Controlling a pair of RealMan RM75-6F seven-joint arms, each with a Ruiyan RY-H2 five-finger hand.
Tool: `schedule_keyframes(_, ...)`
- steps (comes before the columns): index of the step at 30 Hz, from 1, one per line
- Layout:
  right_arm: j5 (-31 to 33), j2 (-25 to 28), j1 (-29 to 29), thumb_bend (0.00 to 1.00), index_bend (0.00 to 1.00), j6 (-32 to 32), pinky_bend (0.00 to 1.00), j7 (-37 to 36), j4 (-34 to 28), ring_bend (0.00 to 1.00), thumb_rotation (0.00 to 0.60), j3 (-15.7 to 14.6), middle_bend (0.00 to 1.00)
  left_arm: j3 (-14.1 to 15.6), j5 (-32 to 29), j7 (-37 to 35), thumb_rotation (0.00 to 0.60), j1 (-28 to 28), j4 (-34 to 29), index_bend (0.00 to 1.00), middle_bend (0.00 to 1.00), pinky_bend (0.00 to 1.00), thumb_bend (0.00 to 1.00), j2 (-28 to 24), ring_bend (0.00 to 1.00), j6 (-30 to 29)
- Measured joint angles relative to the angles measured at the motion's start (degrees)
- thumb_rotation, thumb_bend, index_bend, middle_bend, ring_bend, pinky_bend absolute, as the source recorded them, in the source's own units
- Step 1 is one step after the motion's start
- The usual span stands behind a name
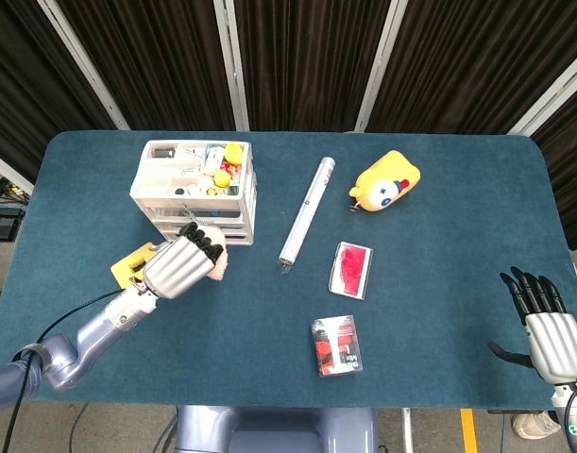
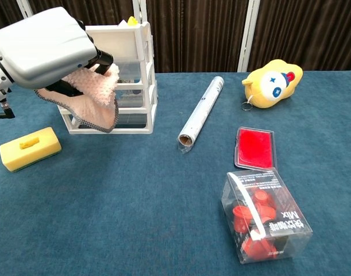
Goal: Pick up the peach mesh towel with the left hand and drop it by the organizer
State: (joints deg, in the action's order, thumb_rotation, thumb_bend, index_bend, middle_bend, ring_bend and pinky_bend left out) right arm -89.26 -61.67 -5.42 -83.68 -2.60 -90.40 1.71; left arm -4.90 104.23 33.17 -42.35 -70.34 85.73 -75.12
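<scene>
Writing shows only on the clear box [image 2: 265,214] near the front right: "Mix" on its side, printed upside down in the chest view; smaller print under it is too small to read. Box holds red pieces; what they are, cannot tell.

Left hand [image 1: 181,265] grips the peach mesh towel [image 2: 93,92], fingers curled around it, and holds it up off the table [image 1: 439,208], just in front of the white organizer [image 1: 198,184]. Towel hangs down from the hand w/ a dark mesh edge at the bottom. In the head view the hand covers most of the towel; only a small pale bit shows at the fingertips. In the chest view the hand hides the upper left part of the organizer.

Right hand [image 1: 551,330] is at the near right corner of the table, fingers apart, holding nothing. Its wrist is cut off by the frame edge, and the chest view does not show it.

Yellow sponge block [image 2: 30,148] lies left of the organizer, partly under the left arm in the head view. Organizer top tray has small items, yellow and red, hard to make out.

Other things: a silver tube [image 1: 307,209] in the middle, a yellow plush toy [image 1: 386,183] at far right, a red flat case [image 1: 352,269] between tube and clear box.
</scene>
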Motion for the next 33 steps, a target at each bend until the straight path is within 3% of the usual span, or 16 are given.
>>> schedule_keyframes(15,-0.1,0.0,0.0,0.01,0.0,-0.1,0.0,-0.2,0.1,0.0,0.6,0.0,0.0,0.6,-0.2,0.4,0.6,-0.4,0.9,0.97,0.76,0.58,0.62,0.8,0.68,0.8)
schedule_keyframes(19,-0.2,0.0,0.0,0.01,0.0,-0.2,0.0,-0.2,0.0,0.0,0.6,0.0,0.0,1.2,0.0,0.8,0.6,-0.4,1.2,0.94,0.72,0.56,0.56,0.8,0.65,1.2)
schedule_keyframes(20,-0.2,0.0,0.0,0.01,0.0,-0.1,0.0,-0.3,0.0,0.0,0.6,0.0,0.0,1.3,0.1,0.9,0.6,-0.4,1.3,0.91,0.68,0.53,0.51,0.8,0.61,1.3)
schedule_keyframes(21,-0.2,0.0,0.0,0.01,0.0,-0.1,0.0,-0.3,0.0,0.0,0.6,0.0,0.0,1.4,0.1,1.0,0.6,-0.4,1.4,0.83,0.59,0.46,0.4,0.8,0.53,1.4)
schedule_keyframes(24,-0.1,0.0,0.0,0.01,0.0,-0.2,0.0,-0.3,0.0,0.0,0.6,0.0,0.0,1.6,0.2,1.8,0.6,-0.4,1.6,0.4,0.22,0.25,0.09,0.8,0.17,1.6)
schedule_keyframes(25,-0.1,0.0,0.0,0.01,0.0,-0.2,0.0,-0.3,0.0,0.0,0.6,0.0,0.0,1.5,0.1,2.4,0.6,-0.4,1.7,0.27,0.11,0.18,0.04,0.8,0.07,1.7)
schedule_keyframes(27,-0.1,0.0,0.1,0.01,0.0,-0.3,0.0,-0.4,0.0,0.0,0.6,0.1,0.0,1.3,-0.6,3.6,0.594,-0.1,1.3,0.12,0.01,0.09,0.0,0.7,0.01,2.1)
schedule_keyframes(30,-0.1,-0.1,0.1,0.01,0.0,-0.4,0.0,-0.3,0.0,0.0,0.6,0.1,0.0,0.8,-2.2,4.4,0.585,0.3,-0.8,0.06,0.0,0.06,0.0,0.3,0.0,2.5)
schedule_keyframes(33,0.0,-0.1,0.1,0.01,0.0,-0.4,0.0,-0.3,0.0,0.0,0.6,0.1,0.0,0.5,-2.6,4.4,0.584,0.6,-3.6,0.05,0.0,0.05,0.0,-0.7,0.0,2.3)
